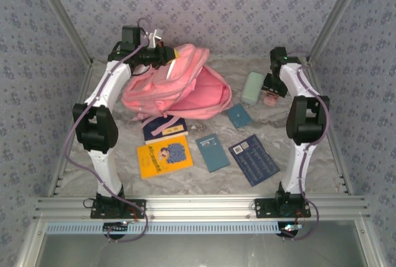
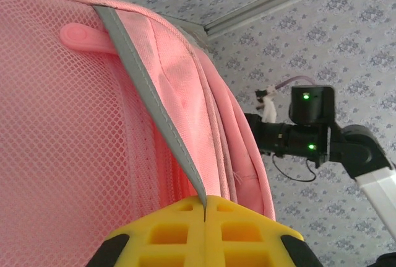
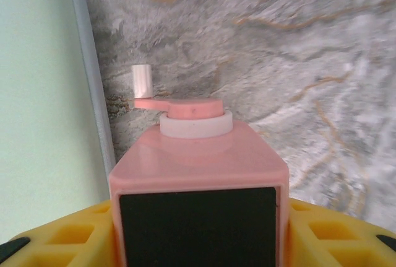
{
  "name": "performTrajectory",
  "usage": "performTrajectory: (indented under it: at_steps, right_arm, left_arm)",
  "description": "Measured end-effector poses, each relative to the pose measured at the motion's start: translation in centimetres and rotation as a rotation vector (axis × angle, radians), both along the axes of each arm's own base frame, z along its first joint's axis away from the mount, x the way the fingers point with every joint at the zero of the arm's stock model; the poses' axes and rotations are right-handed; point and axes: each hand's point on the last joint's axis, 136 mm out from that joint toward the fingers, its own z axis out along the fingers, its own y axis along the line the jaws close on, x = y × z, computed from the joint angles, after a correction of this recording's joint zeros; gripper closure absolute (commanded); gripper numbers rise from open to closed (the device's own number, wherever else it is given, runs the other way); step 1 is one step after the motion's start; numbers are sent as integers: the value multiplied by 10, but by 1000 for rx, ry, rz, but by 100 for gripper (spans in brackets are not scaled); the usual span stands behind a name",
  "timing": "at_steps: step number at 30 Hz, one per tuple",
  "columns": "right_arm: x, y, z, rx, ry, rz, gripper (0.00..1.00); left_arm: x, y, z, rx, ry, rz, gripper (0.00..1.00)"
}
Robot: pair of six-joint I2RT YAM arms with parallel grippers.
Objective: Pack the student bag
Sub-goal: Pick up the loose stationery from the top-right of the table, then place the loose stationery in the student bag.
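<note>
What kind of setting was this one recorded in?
Most likely a purpose-built robot test booth, not a real classroom: floral-patterned wall panels held in aluminium framing, two white robot arms bolted to the front rail, and a large pink fabric backpack with booklets staged on a marble-look tabletop.

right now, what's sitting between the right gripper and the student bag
A mint green case lies between the student bag and the right gripper, which is closed on a pink sharpener; the top view shows it.
</note>
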Motion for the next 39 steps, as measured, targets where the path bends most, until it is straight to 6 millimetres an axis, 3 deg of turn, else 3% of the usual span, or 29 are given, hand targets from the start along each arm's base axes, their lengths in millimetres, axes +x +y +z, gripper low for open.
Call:
performTrajectory:
  at_steps: [6,9,12,15,22,27,32,39]
  right_arm:
    - [-23,4,94,-19,-209,0,52]
    - [-37,23,132,45,-323,31,51]
    - [-49,55,149,144,-383,89,51]
    - [-59,100,145,286,-395,162,51]
    - [-83,195,100,602,-306,255,51]
    - [-75,249,103,794,-329,275,50]
    - [-54,284,102,916,-355,238,49]
    - [-23,316,71,922,-327,125,42]
  left_arm:
    - [-5,-8,12,7,-42,-30,100]
    - [-10,-12,12,2,-34,-52,100]
    - [-15,-17,17,-7,-38,-78,100]
    - [-20,-22,24,-22,-55,-109,100]
    - [-33,-35,31,-55,-59,-177,100]
    - [-37,-39,36,-80,-69,-210,100]
    - [-38,-42,44,-120,-88,-231,100]
    - [-42,-50,50,-144,-103,-260,100]
